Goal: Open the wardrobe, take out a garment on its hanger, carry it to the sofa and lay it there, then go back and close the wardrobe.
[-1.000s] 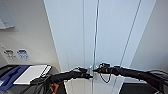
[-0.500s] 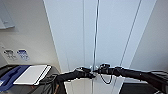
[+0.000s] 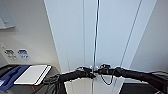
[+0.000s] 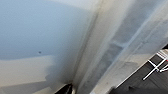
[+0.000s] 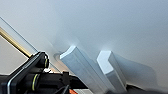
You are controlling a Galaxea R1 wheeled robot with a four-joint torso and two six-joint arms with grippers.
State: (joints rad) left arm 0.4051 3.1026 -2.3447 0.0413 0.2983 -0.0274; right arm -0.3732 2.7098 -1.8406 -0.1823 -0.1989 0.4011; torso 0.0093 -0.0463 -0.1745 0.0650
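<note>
- Since the earlier frames both arms stay at the wardrobe's (image 3: 100, 37) centre seam; the left arm's dark end has crept slightly closer to that seam, and the scene around them has not shifted.
- Far off to the left of the left gripper (image 3: 88, 72), low down, a blue cloth (image 3: 10, 75) lies beside a flat white board (image 3: 31, 74) on a dark surface; above them two small labels (image 3: 23, 53) sit on the wall.
- The left gripper is at the seam, touching or just short of the door; I cannot tell whether it is clenched or released.
- The wardrobe is straight ahead of both grippers, doors closed, so its inside is hidden.
- The right gripper (image 3: 101, 70) meets the seam from the other side; grip unclear.
- In the right wrist view, two white handles (image 5: 80, 67) stand side by side on the door.
</note>
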